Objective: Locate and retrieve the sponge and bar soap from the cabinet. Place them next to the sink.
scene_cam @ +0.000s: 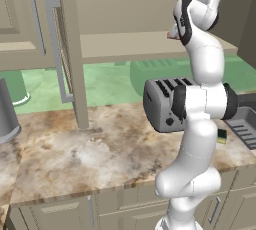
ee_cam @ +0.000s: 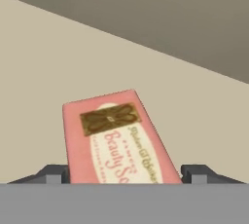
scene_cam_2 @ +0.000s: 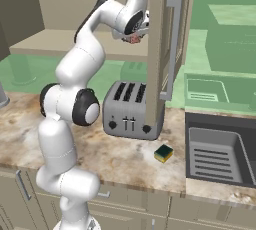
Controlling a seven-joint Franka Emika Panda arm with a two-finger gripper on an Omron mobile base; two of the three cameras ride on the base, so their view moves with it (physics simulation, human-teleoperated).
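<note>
The arm reaches up into the cabinet, and its gripper is down on the shelf at the soap. The soap is a pink bar with a brown bow picture on top. It lies flat on the shelf between the two fingers, one on each side. There is a little gap on both sides, so the gripper looks wide and is not squeezing the soap yet, I think.

The sponge is already on the counter, between the toaster and the sink, near the sink.

What could go wrong? The soap sits a bit crooked between the fingers. If they close like this, they may push on the corners, and the bar may twist or pop out. It could also slide away to the back of the shelf. When the arm pulls out, it could bump the open door close beside it, or drop the soap onto the toaster below.
</note>
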